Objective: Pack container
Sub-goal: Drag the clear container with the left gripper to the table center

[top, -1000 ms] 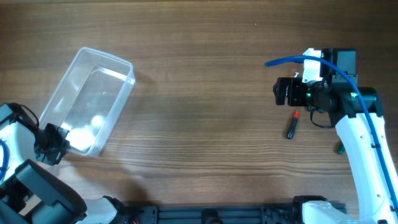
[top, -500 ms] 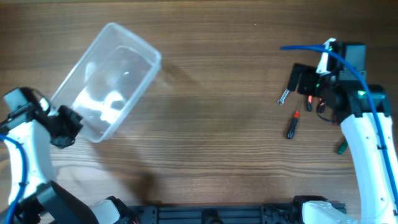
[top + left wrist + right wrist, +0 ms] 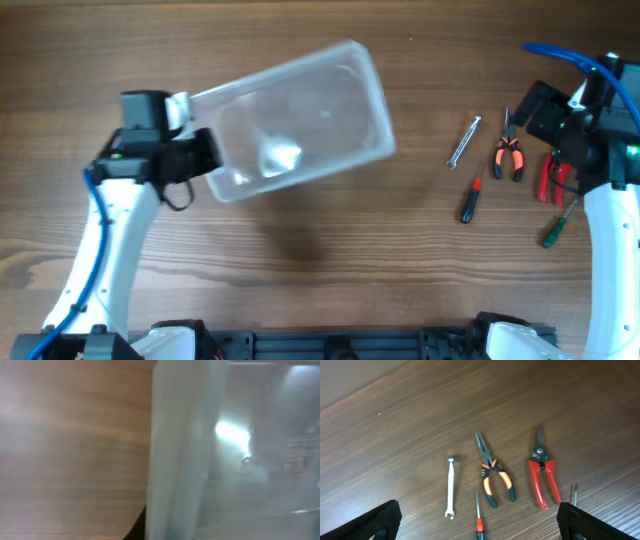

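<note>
The table [image 3: 330,250] is viewed straight down from high above by the overhead camera, with the arm bases set at 6 o'clock. The left wrist camera is placed very close to the container [image 3: 240,460]. Its blurred wall fills the frame from 12 round to 6 o'clock, and wood is seen at 9 o'clock. The same container is seen overhead between 10 and 12 o'clock.

The right wrist camera is tilted down at the table from farther off. The fingers [image 3: 375,522] of the right gripper [image 3: 477,517] are framed at 7 and 5 o'clock. The wrench [image 3: 450,487], pliers [image 3: 493,482], cutters [image 3: 543,472] and screwdriver [image 3: 479,530] are shared with the overhead view, where they are found at 3 o'clock.
</note>
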Tool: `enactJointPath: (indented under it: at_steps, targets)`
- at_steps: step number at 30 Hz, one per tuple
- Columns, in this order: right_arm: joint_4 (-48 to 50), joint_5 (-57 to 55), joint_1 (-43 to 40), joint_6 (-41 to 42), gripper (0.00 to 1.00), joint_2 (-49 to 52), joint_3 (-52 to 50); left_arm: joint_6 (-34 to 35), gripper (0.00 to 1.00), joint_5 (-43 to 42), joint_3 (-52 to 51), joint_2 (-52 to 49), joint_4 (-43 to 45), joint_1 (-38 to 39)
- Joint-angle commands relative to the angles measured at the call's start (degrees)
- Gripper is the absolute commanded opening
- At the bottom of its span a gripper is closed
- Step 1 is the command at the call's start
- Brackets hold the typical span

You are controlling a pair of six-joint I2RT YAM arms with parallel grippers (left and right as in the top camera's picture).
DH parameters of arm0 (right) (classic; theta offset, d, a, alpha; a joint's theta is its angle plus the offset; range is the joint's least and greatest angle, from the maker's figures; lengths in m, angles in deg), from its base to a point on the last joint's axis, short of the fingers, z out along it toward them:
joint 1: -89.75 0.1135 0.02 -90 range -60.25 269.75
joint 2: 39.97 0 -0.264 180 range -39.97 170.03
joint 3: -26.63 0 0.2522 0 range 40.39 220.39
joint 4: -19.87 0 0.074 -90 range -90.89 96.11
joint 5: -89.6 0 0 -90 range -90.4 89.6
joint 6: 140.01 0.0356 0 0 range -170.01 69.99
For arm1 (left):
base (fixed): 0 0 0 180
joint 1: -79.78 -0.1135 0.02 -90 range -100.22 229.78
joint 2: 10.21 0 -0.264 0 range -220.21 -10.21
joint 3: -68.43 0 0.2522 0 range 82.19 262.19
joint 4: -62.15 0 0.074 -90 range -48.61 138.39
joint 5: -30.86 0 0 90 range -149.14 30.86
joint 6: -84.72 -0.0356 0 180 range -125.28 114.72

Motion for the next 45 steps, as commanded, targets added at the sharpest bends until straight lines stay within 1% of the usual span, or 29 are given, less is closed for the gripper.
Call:
enactJointPath:
  at_steps: [1,2,5,8,9,18,23,30,39,45]
  targets:
    - [-0.07,-1.38,-0.68,0.72,1.0,-0.92,1.29,-7.17,0.04,3.32,1.53,0.33,3.54,7.13]
    - [-0.11,-1.27,-0.68,0.59,1.0,-0.92,1.29,-8.81,0.04,4.02,1.53,0.22,4.15,8.15]
    - [-0.28,-0.76,-0.68,-0.44,1.0,-0.92,1.29,-17.99,0.04,9.09,1.53,-0.35,7.06,12.26]
    - [-0.94,-0.76,-0.68,-0.44,1.0,-0.92,1.29,-19.39,0.04,13.86,1.53,-1.68,7.52,13.29]
    - [-1.11,-0.76,-0.68,-0.42,1.0,-0.92,1.29,-19.39,0.04,14.19,1.53,-2.38,7.28,13.2]
    - [-2.36,-0.74,-0.68,-1.92,1.0,-0.92,1.29,-11.41,0.04,12.79,1.53,-11.63,5.75,12.81]
    - [-2.56,-0.72,-0.68,-1.92,1.0,-0.92,1.29,-8.48,0.04,11.43,1.53,-12.76,5.18,12.79]
    - [-2.54,2.29,-0.68,-3.45,1.0,-0.9,1.29,-6.86,0.04,10.84,1.53,-13.51,3.17,12.11]
    - [-3.52,2.29,-0.68,-3.48,1.0,-0.9,1.29,-6.4,0.04,10.49,1.53,-18.36,1.92,11.82]
    - [-4.15,2.29,-0.68,-3.48,1.0,-0.9,1.29,-6.4,0.05,10.4,1.53,-19.67,1.95,11.8]
